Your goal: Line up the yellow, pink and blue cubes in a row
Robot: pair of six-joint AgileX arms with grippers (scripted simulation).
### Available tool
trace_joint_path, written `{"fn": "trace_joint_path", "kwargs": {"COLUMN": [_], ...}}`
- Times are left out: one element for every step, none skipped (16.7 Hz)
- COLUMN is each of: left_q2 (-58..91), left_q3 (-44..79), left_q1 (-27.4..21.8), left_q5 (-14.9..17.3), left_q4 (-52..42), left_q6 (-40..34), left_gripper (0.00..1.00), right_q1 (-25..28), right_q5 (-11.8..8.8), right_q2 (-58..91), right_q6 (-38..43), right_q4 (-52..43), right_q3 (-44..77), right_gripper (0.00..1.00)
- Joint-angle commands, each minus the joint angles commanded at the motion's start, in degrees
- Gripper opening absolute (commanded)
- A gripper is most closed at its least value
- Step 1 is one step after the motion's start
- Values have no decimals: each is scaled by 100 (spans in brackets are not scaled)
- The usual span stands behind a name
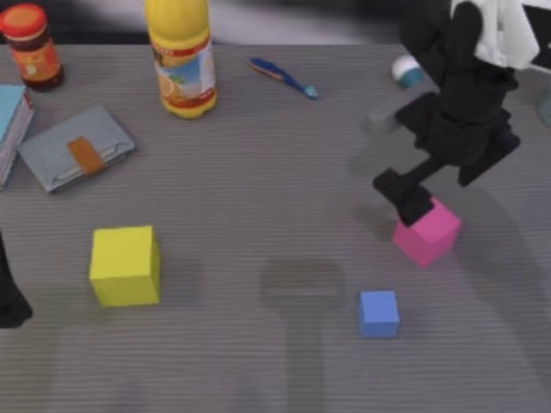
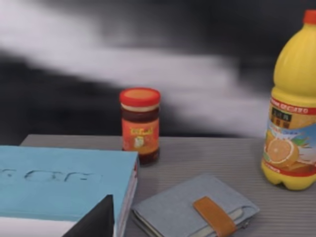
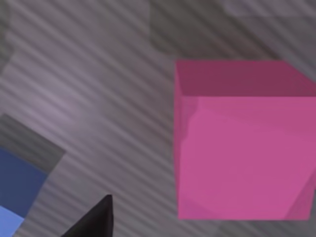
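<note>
A: From the top view first: the right gripper point(image 1: 411, 200) sits low at the pink cube point(image 1: 427, 231), at its far left corner, on the table's right side. Whether its fingers are spread or clenched I cannot tell; the black body hides them. The blue cube point(image 1: 379, 313) lies near, toward the front and a little left; the yellow cube point(image 1: 126, 265) stands well apart on the left.

B: Risk?

A: The pink cube looks turned against the table's lines, but the gripper is turned to match it, so I judge the fingers could seat on flat faces rather than catch a corner. A push forward could knock it into the blue one. The left gripper point(image 1: 10, 303) is parked at the left edge; its state I cannot tell either.

B: Any writing?

A: The juice bottle point(image 1: 181, 56) shows an orange picture, text illegible. In the left wrist view, the sauce jar point(image 2: 140, 124) has a red-and-yellow label, unreadable; the bottle's label point(image 2: 291, 148) shows an orange slice and small unreadable characters. The light blue book point(image 2: 64, 182) bears faint embossed marks. The grey wallet point(image 2: 195, 210) has a tan strap, no text.

B: Right wrist view?

A: The pink cube point(image 3: 244, 140) looms beside one dark fingertip point(image 3: 96, 219), not touching it; the blue cube point(image 3: 17, 192) is at the edge. No writing.
</note>
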Motion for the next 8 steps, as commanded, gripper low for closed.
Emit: {"fn": "trace_joint_path", "kwargs": {"left_q2": [0,0,0,0,0,0,0,0], "left_q3": [0,0,0,0,0,0,0,0], "left_q1": [0,0,0,0,0,0,0,0], "left_q5": [0,0,0,0,0,0,0,0], "left_q4": [0,0,0,0,0,0,0,0], "left_q6": [0,0,0,0,0,0,0,0], "left_gripper": [100,100,100,100,100,100,100,100], "right_q1": [0,0,0,-26,-23,-17,-11,-7], "right_q5": [0,0,0,1,1,1,1,2], "right_q2": [0,0,0,12,18,48,102,175], "right_q6": [0,0,0,2,0,-4,-6,-5], "right_q4": [0,0,0,0,19,96,231,419], "right_q3": [0,0,0,6,-8,-60,-146,-257], "right_gripper": [100,100,100,100,100,100,100,100]}}
